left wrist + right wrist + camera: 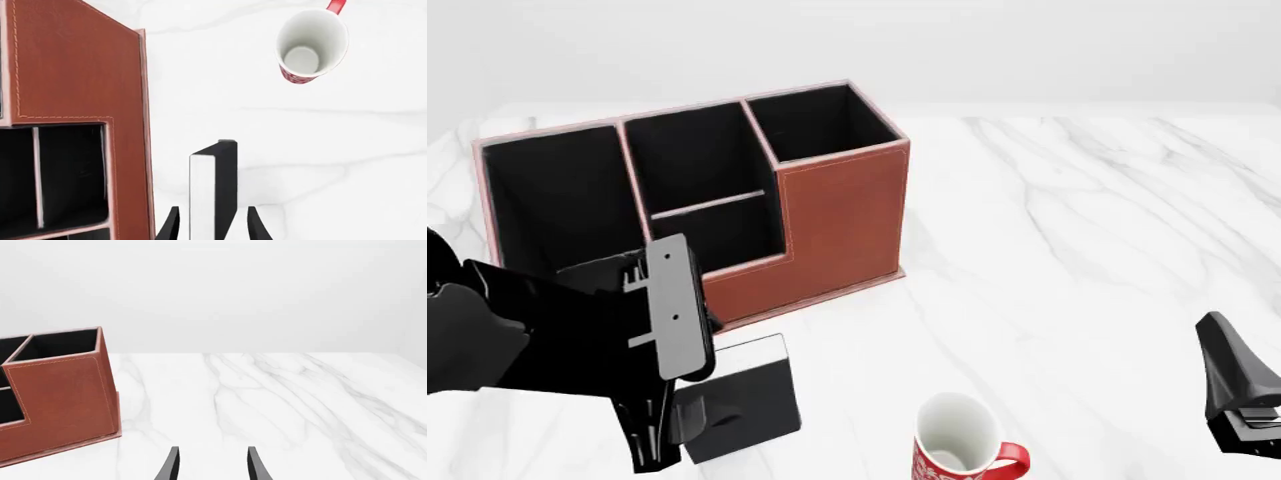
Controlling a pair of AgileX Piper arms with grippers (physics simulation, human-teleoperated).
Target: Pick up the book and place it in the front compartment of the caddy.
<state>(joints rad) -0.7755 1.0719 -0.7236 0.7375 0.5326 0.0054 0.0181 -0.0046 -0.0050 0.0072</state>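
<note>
Gripping the small thin black book with a white page edge (213,190) is the step in hand, and the left pincer (212,226) is at it: in the left wrist view its two dark fingers stand on either side of the book, wide open, with a gap to the covers on both sides. They do not press it yet. In the front view the book (741,400) stands upright on the white marbled table (1068,260) at the lower left of the frame, partly hidden behind the black left arm.

The large reddish-brown leather-look caddy with black lining (834,215) sits at the upper left of the front view. Its front compartment (714,235), the low bay behind the cut-down brown wall, is just above the book in the frame, so I judge that the way to it is short.

To do it well, I would close squarely on both covers and lift straight up before going over the low wall, because a thin book can turn in the fingers.

The red-and-white mug (961,445) stands at the bottom centre, apart from the book, so it should not disturb.

The right pincer (212,465) is open and holds nothing, at the lower right of the front view.
</note>
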